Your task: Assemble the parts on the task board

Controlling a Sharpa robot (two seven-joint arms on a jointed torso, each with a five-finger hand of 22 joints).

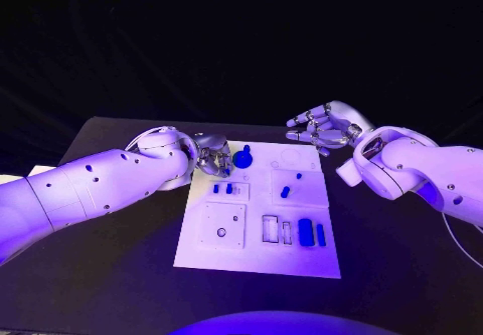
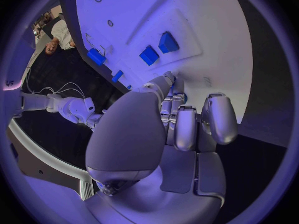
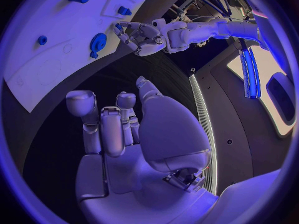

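The white task board [image 1: 213, 252] lies in the middle of the black table. A large round blue part [image 1: 243, 159] stands near the board's far left corner. My left hand [image 1: 211, 157] hovers just left of this part, fingers bent and holding a small blue piece; the right wrist view shows a small gap between the left hand [image 3: 140, 35] and the round part [image 3: 97, 42]. My right hand [image 1: 322, 125] hangs over the board's far right corner with its fingers [image 3: 102, 129] apart and empty. Two small blue blocks [image 1: 223, 188] and a blue peg [image 1: 285, 192] stand mid-board.
Two long blue pieces [image 1: 312, 233] lie beside narrow slots at the board's near right. A square plate with holes [image 1: 223, 225] sits at its near left. Black table [image 1: 111, 279] surrounds the board.
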